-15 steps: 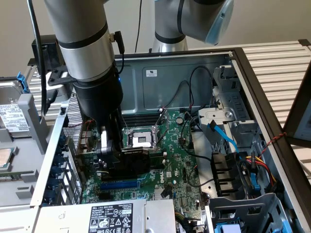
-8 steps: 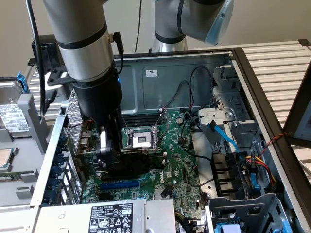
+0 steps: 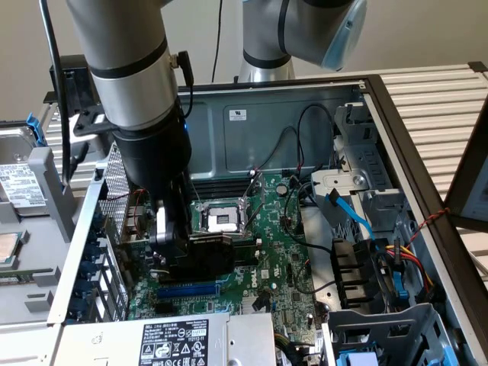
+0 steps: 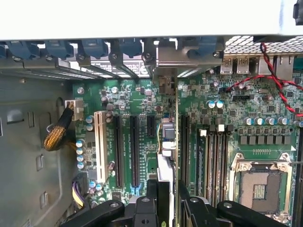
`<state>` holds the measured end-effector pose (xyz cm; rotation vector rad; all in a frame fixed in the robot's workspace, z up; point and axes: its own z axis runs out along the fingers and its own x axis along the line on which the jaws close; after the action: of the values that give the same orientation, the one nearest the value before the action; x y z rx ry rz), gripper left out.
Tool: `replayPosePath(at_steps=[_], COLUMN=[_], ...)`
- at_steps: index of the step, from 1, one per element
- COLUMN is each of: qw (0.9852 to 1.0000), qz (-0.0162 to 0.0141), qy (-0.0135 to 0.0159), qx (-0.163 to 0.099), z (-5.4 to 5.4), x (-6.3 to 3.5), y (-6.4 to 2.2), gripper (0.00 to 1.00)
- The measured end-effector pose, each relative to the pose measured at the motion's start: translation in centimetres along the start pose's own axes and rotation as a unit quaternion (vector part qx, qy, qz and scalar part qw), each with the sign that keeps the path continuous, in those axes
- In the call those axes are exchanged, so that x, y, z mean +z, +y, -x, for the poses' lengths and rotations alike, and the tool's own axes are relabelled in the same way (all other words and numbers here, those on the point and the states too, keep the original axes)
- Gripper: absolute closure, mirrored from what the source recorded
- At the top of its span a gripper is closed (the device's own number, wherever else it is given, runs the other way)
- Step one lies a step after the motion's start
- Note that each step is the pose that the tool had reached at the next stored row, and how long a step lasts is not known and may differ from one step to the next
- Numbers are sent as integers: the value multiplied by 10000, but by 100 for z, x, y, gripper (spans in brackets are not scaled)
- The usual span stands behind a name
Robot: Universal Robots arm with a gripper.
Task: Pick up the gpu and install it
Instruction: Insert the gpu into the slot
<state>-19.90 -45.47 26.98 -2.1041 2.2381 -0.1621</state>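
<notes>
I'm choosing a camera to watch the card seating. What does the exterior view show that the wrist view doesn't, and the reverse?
Exterior view's extras: the arm, the labelled power supply, the drive cage and a blue cable. Wrist view's extras: the white expansion slot and a yellow-sleeved cable near it. Shared: the gripper holding the gpu over the motherboard, plus the CPU socket.

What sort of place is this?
Likely a robotics lab bench for computer assembly: a robot arm whose gripper holds the gpu over the green motherboard inside an open desktop case.
</notes>
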Motion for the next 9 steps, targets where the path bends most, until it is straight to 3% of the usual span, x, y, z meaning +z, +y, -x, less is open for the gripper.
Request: replayPosePath(at_steps=[9], qw=[10000], qz=[1], qy=[4], qx=[26], z=[1], x=[25], y=[33], gripper=[73])
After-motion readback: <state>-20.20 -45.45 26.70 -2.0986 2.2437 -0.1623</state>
